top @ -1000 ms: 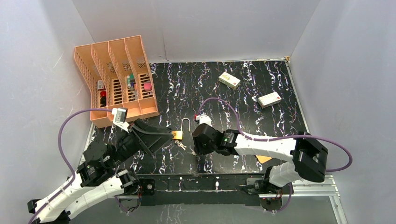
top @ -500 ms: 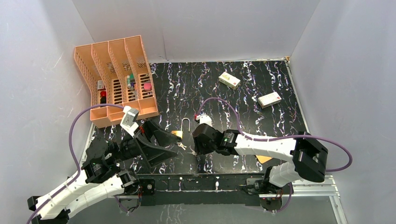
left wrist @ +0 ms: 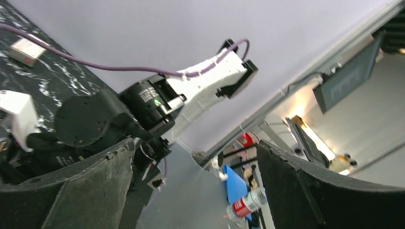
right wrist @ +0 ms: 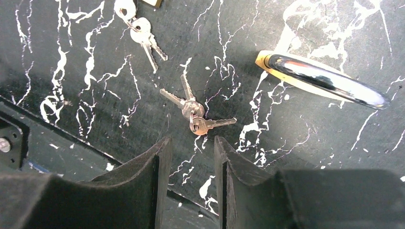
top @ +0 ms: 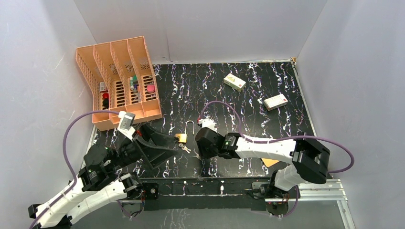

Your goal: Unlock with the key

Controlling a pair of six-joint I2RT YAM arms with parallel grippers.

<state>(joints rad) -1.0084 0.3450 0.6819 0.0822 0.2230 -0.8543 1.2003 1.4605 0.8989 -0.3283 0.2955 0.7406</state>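
The key (right wrist: 193,113), a small silver bunch on a ring, is seen lying flat on the black marbled surface (right wrist: 296,143). It is placed just ahead of the right gripper (right wrist: 192,142), whose jaws are parted a little with nothing between them. A second bunch (right wrist: 140,33) and a steel shackle (right wrist: 325,81) are seen nearby. The left gripper (left wrist: 196,144) is positioned high above the table, pointing sideways, jaws spread wide and empty.

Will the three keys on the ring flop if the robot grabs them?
Probably: the keys are linked loosely, so gripping one likely leaves the others dangling. They lie flat on the table, so they might slide first.
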